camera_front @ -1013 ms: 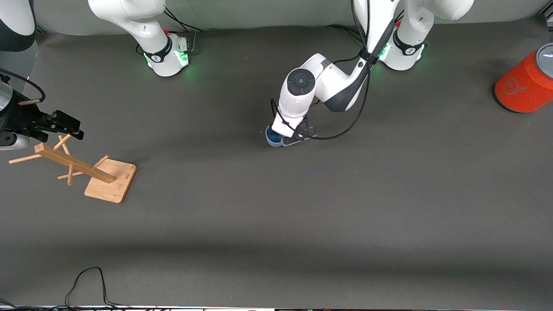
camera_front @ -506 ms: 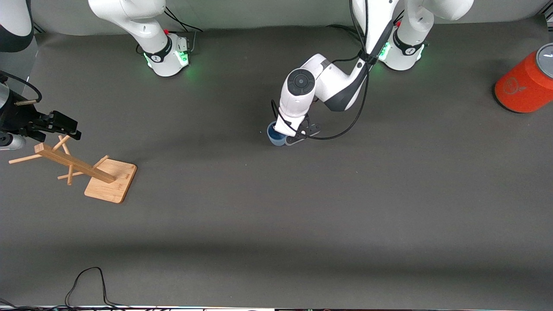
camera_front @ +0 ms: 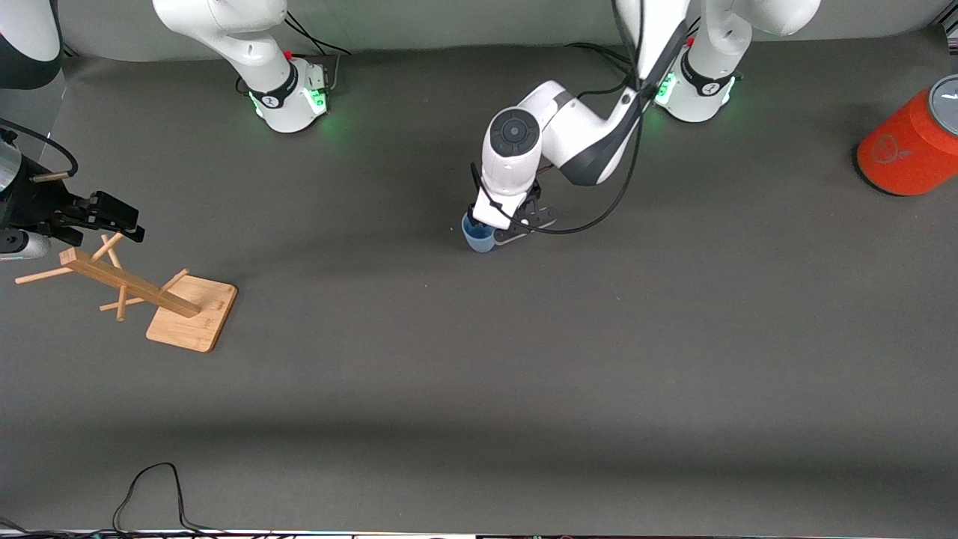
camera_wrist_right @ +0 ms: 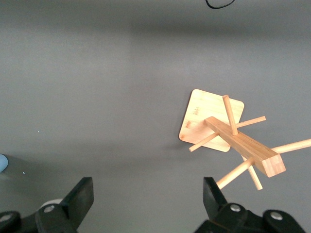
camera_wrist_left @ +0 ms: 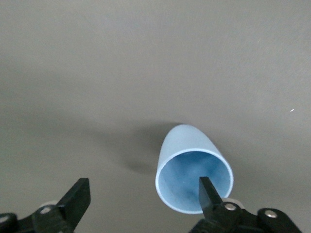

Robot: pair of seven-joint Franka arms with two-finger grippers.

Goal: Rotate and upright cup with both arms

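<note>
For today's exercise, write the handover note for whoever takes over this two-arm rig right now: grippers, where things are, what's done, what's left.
Left gripper: open, just above the cup, one finger over its rim, not gripping.
Right gripper: open, empty, waiting over the wooden rack at the right arm's end of the table.
Cup: upright on the table near the middle, mouth up.
Done: cup stands upright and is let go.
Left: lift the left arm clear.
</note>
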